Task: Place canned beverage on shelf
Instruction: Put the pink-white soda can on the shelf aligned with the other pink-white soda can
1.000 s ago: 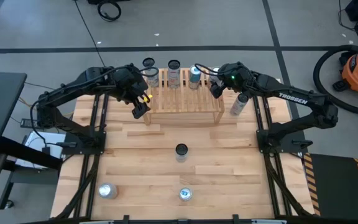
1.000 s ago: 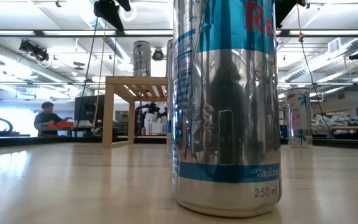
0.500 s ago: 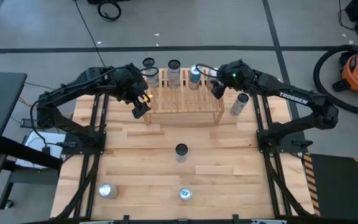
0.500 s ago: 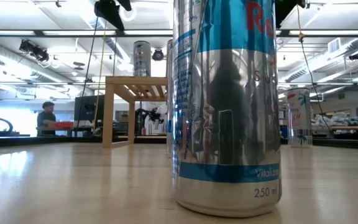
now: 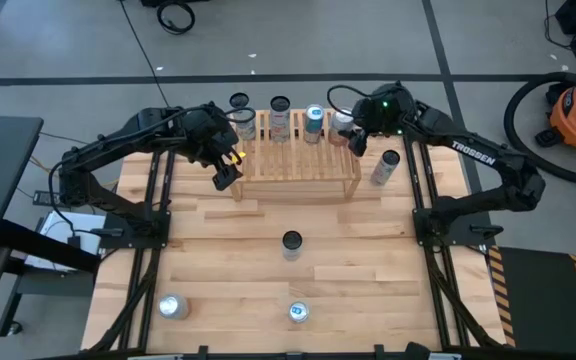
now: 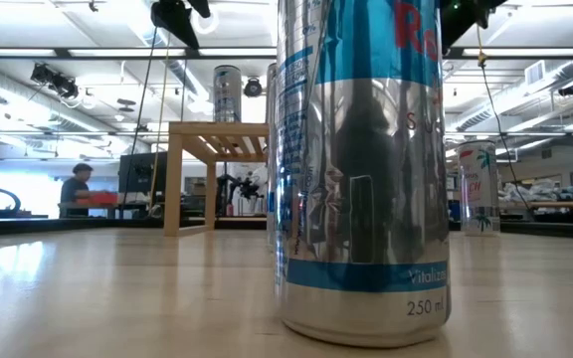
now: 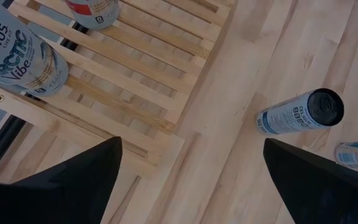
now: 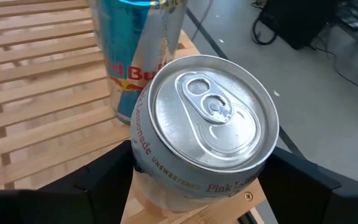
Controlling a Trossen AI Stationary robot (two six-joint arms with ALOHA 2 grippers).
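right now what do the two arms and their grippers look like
Both arms are dark, jointed and slim. The right arm carries white TROSSEN lettering and a small green light near its wrist; the left arm shows a yellow-orange spot by its gripper. The left gripper and right gripper have broad, flat black fingers.

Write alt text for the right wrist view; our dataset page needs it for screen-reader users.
A pink lemonade can fills the view from above, silver top with pull tab facing the camera, between the right gripper's two dark fingers. It stands at the edge of the slatted wooden shelf, beside a blue-and-silver Red Bull can.
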